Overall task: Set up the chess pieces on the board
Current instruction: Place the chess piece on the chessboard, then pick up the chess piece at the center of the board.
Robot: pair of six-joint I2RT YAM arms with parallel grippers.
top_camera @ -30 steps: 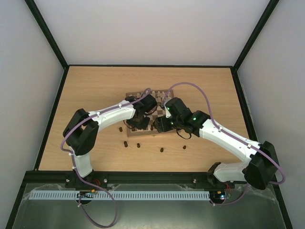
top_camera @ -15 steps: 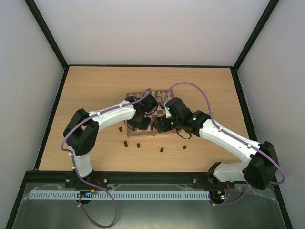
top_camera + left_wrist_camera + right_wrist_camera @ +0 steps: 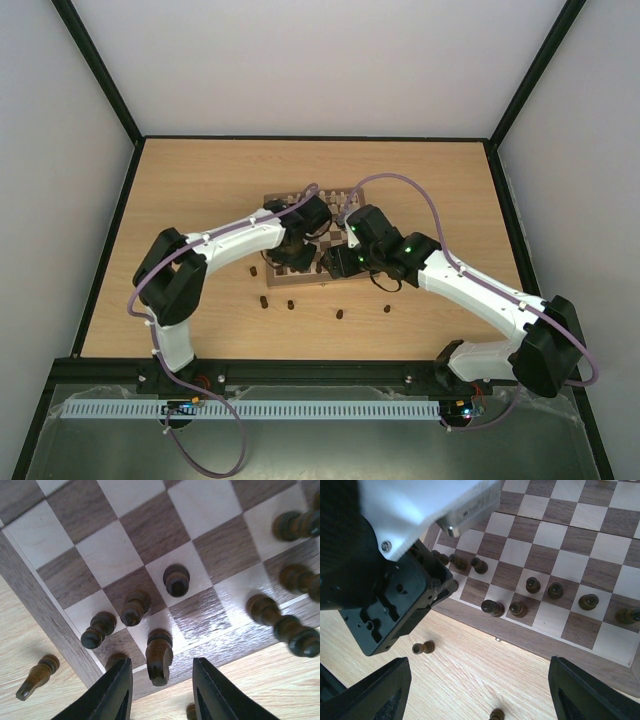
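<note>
Your stock, operator: two matching arms.

- Your left arm [image 3: 230,241]: white moulded links, bulky black joint housings, and a thin purple lead tied along its length with small white clips.
- Your right arm [image 3: 475,293]: the same white links and black joints. Its purple cable [image 3: 398,178] forms a wide loop, and green lamps [image 3: 405,243] glow on the black wrist section.
- Your left gripper [image 3: 162,692]: two matte black tapering fingers.
- Your right gripper [image 3: 480,695]: two broad dark grey fingers.
- Your left wrist, as the right wrist view shows it: a white shell with one cross-head screw [image 3: 385,545], a grey metal plug [image 3: 461,524], and a black housing dotted with small holes.
</note>
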